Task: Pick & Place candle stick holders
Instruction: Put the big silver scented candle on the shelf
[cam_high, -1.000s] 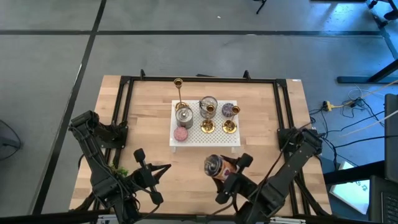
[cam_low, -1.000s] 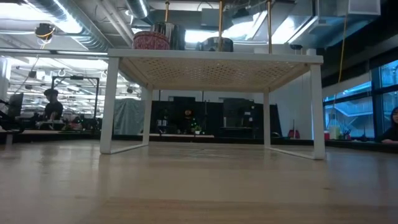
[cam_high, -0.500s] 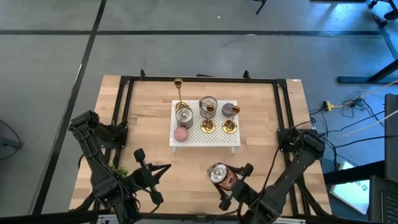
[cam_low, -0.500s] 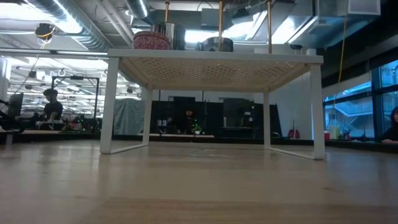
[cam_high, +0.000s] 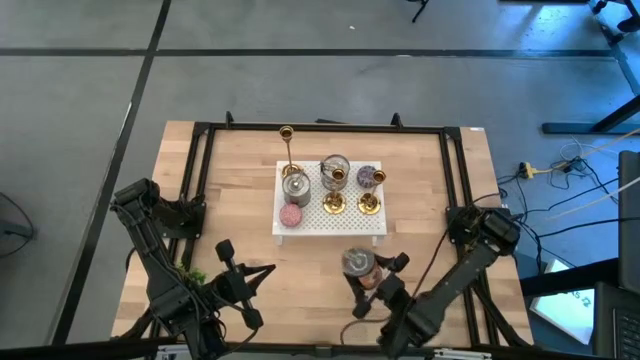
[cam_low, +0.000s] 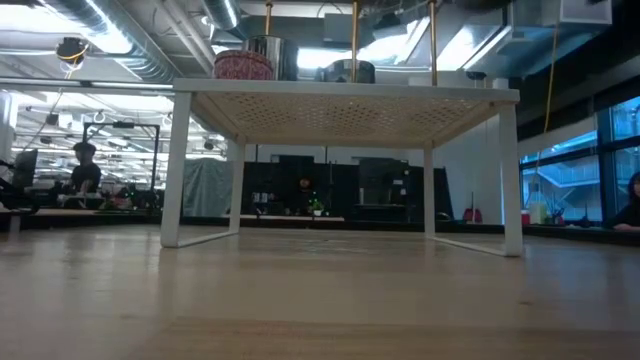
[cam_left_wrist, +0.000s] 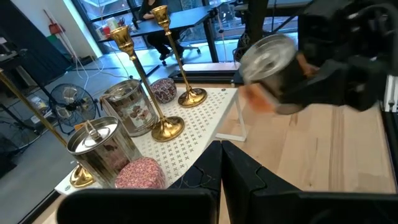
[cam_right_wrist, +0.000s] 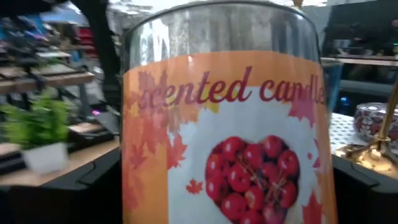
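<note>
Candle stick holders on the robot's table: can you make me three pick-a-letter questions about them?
1. Where do the gold candle stick holders stand? A) white shelf B) floor C) bare table
2. How many are there? A) one B) three C) six
3. What does the right hand do? A) grips a gold holder B) hangs empty C) grips a candle tin
Answers: A, their bases sit on the shelf; B, three gold stems show; C, it clasps the orange-labelled tin. The left hand waits shut.
</note>
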